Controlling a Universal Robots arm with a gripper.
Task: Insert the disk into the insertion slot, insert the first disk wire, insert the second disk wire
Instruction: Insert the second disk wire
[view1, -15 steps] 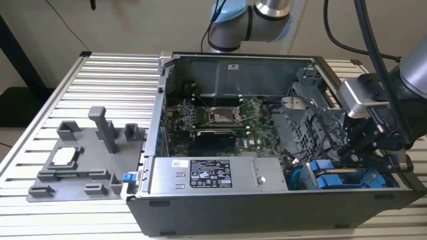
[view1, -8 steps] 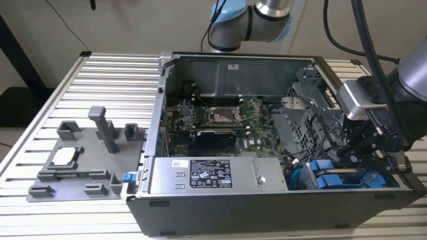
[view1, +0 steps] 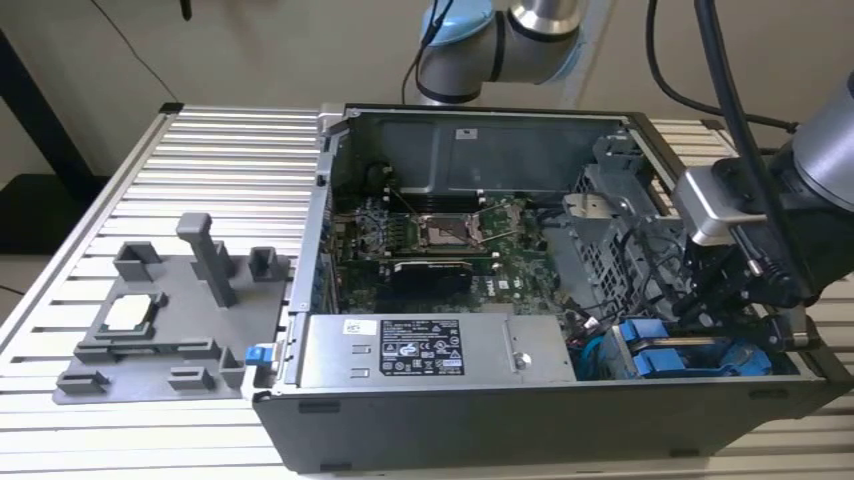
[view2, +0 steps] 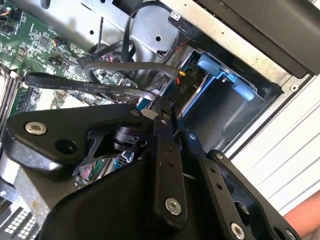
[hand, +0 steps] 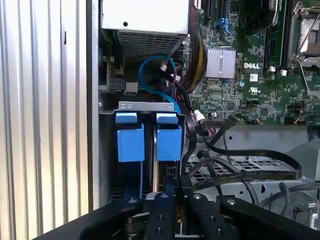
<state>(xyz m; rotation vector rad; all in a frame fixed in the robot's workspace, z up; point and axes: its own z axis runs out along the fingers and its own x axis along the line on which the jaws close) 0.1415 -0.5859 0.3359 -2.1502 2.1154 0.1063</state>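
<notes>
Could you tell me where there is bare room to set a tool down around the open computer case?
The ribbed aluminium table is bare behind the dark grey plastic fixture tray, up to the open computer case. Inside is crowded: the black gripper sits among black cables beside the blue drive carriers in the grey sheet-metal drive cage.

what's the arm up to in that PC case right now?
The arm has its gripper down inside the open computer case, at the drive cage in the corner beside the power supply. Two blue carriers sit side by side in the cage. Black cables run right next to the gripper.
</notes>
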